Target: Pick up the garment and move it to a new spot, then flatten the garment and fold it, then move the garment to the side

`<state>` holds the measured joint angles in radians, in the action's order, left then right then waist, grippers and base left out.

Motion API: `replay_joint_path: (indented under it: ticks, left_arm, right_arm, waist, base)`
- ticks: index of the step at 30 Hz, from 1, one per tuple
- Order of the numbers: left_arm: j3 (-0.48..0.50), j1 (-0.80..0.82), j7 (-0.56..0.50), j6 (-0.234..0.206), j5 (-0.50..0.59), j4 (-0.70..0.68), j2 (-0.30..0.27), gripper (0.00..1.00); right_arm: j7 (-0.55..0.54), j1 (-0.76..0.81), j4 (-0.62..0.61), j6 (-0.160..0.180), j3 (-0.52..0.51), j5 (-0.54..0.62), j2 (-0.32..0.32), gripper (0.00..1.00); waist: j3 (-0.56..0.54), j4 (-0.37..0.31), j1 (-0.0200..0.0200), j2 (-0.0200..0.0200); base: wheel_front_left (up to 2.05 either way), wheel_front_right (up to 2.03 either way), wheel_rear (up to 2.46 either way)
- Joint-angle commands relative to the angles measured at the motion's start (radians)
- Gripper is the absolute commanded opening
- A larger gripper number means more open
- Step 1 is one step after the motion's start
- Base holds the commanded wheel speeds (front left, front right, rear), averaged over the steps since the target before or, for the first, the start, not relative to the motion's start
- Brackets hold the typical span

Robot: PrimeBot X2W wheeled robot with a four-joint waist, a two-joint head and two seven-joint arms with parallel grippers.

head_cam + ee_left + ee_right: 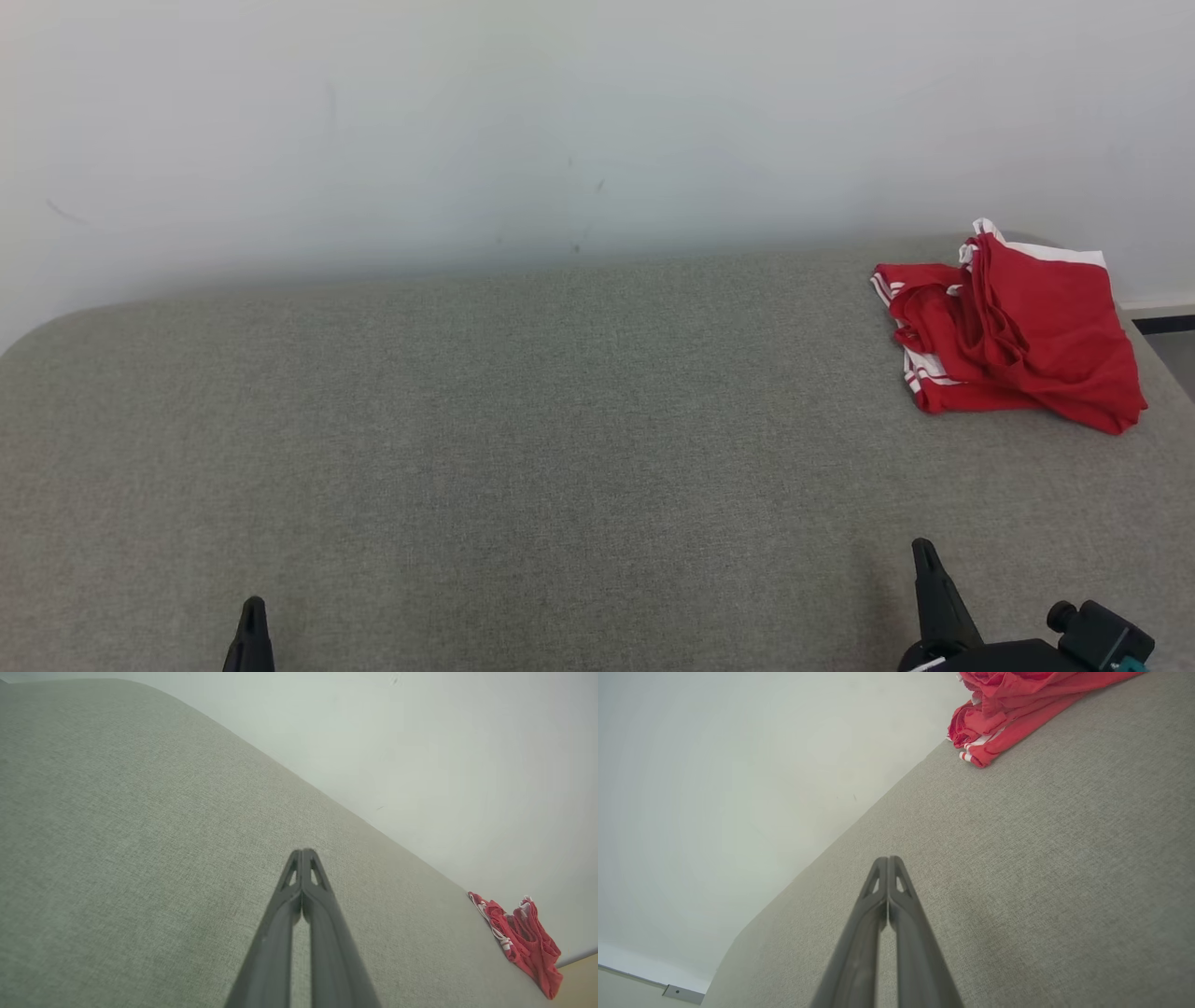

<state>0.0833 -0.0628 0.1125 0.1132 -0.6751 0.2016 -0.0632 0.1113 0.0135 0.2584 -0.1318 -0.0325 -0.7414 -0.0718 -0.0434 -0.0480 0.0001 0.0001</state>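
While the crumpled red fabric garment with white striped trim [1018, 336] lies bunched at the far right of the grey-green woven padded surface [560, 420], close to the pale wall [560, 112], both grippers are seen near the front edge, well apart from it. A broad white band is shown along the garment's far edge, and pairs of thin white stripes are seen at its left side; the cloth is gathered in loose folds rather than spread flat.

At the lower left of the head view, the left gripper [252, 611] is seen only as a dark tip. In the left wrist view, the left gripper [303, 851] is shown with its two long dark fingers pressed together at the tips, nothing being held between them, and the garment [523, 938] is seen far off at the surface's edge.

The right gripper [924, 553] is seen at the lower right, below the garment. In the right wrist view its fingers [888, 858] are likewise closed tip to tip on nothing, above bare fabric, with the garment [1008, 714] at the top of that view.
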Motion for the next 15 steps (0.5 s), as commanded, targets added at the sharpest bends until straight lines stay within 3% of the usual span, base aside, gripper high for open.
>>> replay_joint_path:
  ticks: [1, 15]
  left_arm:
    - [0.005, 0.028, -0.008, 0.001, -0.038, -0.009, -0.002, 0.0]
    - [0.011, 0.064, -0.058, 0.006, -0.245, 0.002, 0.002, 0.0]
  right_arm:
    - [-0.008, -0.027, -0.014, 0.0, -0.006, -0.037, 0.002, 0.0]
    - [-0.059, -0.05, -0.015, 0.001, -0.024, -0.227, 0.007, 0.0]
  waist:
    - [0.001, 0.001, -0.0001, -0.0001]
    - [0.008, 0.009, -0.0001, -0.0001]
  base:
    - [0.0, 0.0, 0.0]
    - [0.0, 0.0, 0.0]
